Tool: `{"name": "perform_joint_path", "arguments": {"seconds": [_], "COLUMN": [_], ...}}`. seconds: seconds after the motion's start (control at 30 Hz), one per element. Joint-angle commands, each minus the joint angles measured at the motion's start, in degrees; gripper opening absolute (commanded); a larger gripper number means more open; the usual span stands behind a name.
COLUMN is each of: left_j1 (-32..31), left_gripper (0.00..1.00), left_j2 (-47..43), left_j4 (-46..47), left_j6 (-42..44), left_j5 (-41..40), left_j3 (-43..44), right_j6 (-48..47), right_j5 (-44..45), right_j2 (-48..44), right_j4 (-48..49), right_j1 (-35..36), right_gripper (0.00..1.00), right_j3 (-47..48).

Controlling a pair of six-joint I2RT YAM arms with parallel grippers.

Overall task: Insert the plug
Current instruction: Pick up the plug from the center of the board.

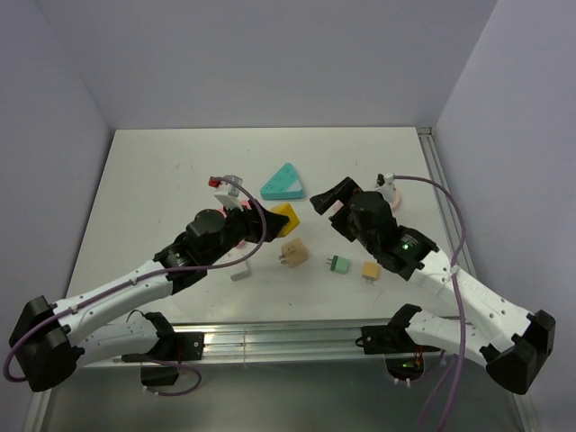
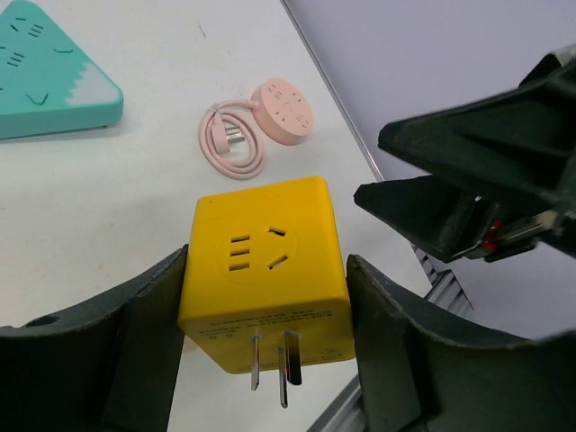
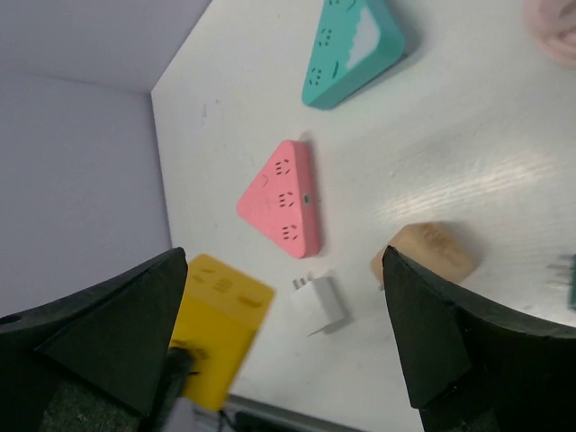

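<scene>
In the top view, the yellow plastic cube plug (image 1: pixel 288 216) was seen clamped in the left gripper (image 1: pixel 275 221) at frame centre, below the teal triangular power strip (image 1: pixel 283 183). The right gripper (image 1: pixel 328 200) was spread wide, with nothing held.

In the left wrist view, the plug's metal prongs (image 2: pixel 274 364) were shown at the bottom, and a pink round socket with coiled cord (image 2: pixel 283 110) at upper centre.

Only in the right wrist view was a pink triangular power strip (image 3: pixel 283 198) clearly shown, at centre.
</scene>
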Motion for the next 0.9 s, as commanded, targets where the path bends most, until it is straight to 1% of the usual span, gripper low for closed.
{"name": "perform_joint_path", "arguments": {"seconds": [0.0,0.03,0.07,0.13,0.17,0.2,0.23,0.27,0.3,0.37,0.4,0.47,0.5,0.57,0.63,0.77,0.8,0.83,0.87], "left_j1": [0.6,0.9,1.5,4.4,5.7,8.4,9.8,11.3,13.9,16.1,17.6,18.7,19.5,20.0,20.4,21.5,21.9,22.2,22.4], "left_gripper": [0.0,0.0,0.0,0.0,0.0,0.0,0.0,0.0,0.0,0.0,0.0,0.0,0.0,0.0,0.0,0.0,0.0,0.0,0.0], "left_j2": [-4.4,-4.7,-5.3,-5.7,-6.2,-6.3,-6.3,-6.0,-5.8,-4.9,-4.5,-3.2,-2.9,-1.8,-1.1,1.3,1.7,2.3,3.3], "left_j4": [-11.0,-12.9,-14.2,-16.0,-16.0,-15.7,-15.5,-15.5,-15.6,-15.7,-15.5,-14.7,-14.2,-12.7,-10.8,-7.9,-5.4,-3.8,-1.7], "left_j6": [-1.8,-2.0,-2.4,-3.7,-4.3,-5.6,-6.4,-6.9,-8.2,-9.7,-10.2,-12.3,-13.1,-15.8,-17.4,-22.1,-23.2,-24.5,-27.7], "left_j5": [-0.7,-0.1,2.4,6.1,11.2,13.7,16.7,21.2,23.7,27.3,30.7,33.9,36.8,39.3,41.8,45.7,46.8,48.2,51.8], "left_j3": [6.3,7.0,8.0,8.5,8.5,8.2,8.3,8.4,8.6,8.9,9.1,9.4,9.4,9.3,9.3,9.5,9.5,9.3,9.0], "right_j6": [-13.6,-16.1,-20.1,-23.0,-25.9,-27.3,-28.6,-31.5,-32.9,-36.8,-38.1,-41.9,-43.1,-46.7,-49.2,-54.8,-55.8,-57.9,-59.0], "right_j5": [2.6,0.1,-0.8,-2.0,-3.4,-4.1,-4.8,-6.8,-7.8,-11.4,-13.1,-15.9,-18.4,-23.2,-25.7,-28.1,-29.3,-32.1,-34.4], "right_j2": [-5.4,-6.3,-7.4,-8.0,-8.4,-8.4,-8.6,-9.0,-9.3,-10.5,-11.0,-12.9,-13.5,-14.5,-14.7,-13.9,-13.9,-13.7,-13.9], "right_j4": [6.4,10.2,11.8,14.1,14.9,16.5,17.5,18.8,22.1,25.9,29.7,33.4,35.1,38.9,42.4,42.8,43.3,44.2,45.4], "right_j1": [-1.0,-1.1,-1.3,-1.3,-1.4,-1.3,-1.4,-1.4,-1.4,-1.4,-1.5,-1.4,-1.4,-1.3,-1.3,-1.4,-1.3,-1.3,-1.4], "right_gripper": [0.96,0.96,0.96,0.96,0.96,0.96,0.95,0.95,0.95,0.94,0.94,0.95,0.95,0.97,0.99,1.0,1.0,1.0,0.98], "right_j3": [-4.9,-5.9,-7.8,-8.8,-9.5,-10.0,-10.8,-11.5,-12.3,-15.3,-16.4,-19.2,-19.9,-21.0,-22.1,-22.4,-22.4,-23.2,-23.8]}}
